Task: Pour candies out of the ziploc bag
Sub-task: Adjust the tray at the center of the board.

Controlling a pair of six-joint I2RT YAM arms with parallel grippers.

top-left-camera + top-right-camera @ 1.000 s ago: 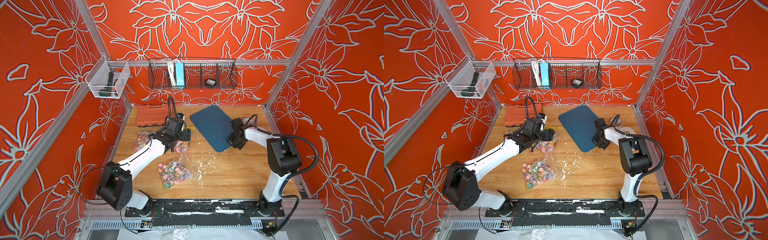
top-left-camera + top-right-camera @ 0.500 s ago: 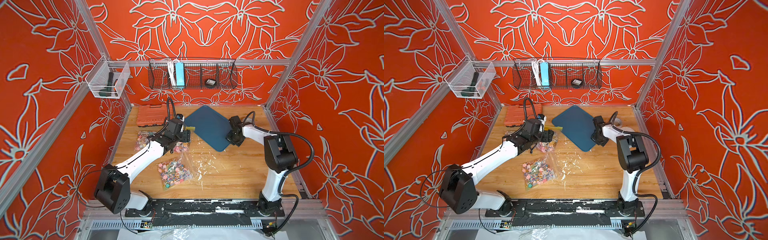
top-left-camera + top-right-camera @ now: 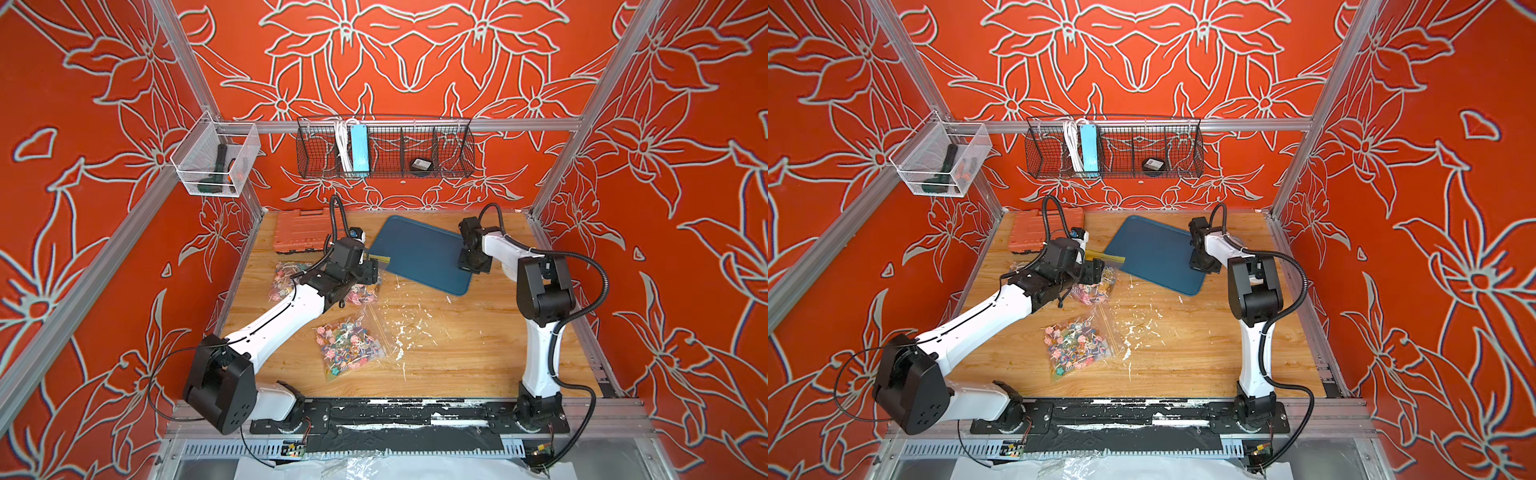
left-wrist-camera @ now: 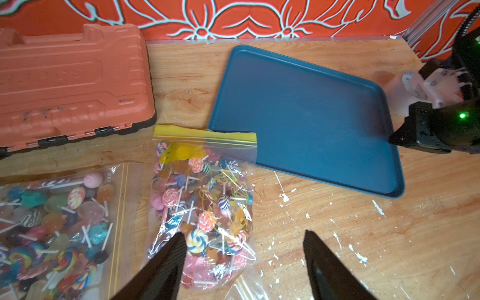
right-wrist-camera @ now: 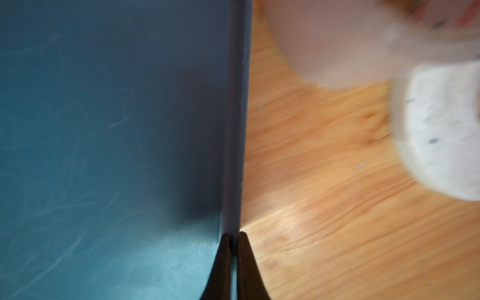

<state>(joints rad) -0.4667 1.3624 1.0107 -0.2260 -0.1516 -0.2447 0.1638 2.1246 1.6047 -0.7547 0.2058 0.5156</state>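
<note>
The left end effector (image 4: 244, 233) is wide open above the bottom end of the ziploc bag (image 4: 205, 181). One finger (image 4: 171, 257) is over the bag. The candies (image 4: 197, 241) are inside it. The bag's yellow top edge lies over a corner of the blue tray (image 4: 298, 117). The right end effector (image 5: 234, 235) is pinched tight on the tray's edge on the other side. An orange case (image 4: 70, 80) and another full bag (image 4: 59, 220) lie close by. Open worktop (image 4: 363, 233) with white specks lies between the bag and the right arm.
</note>
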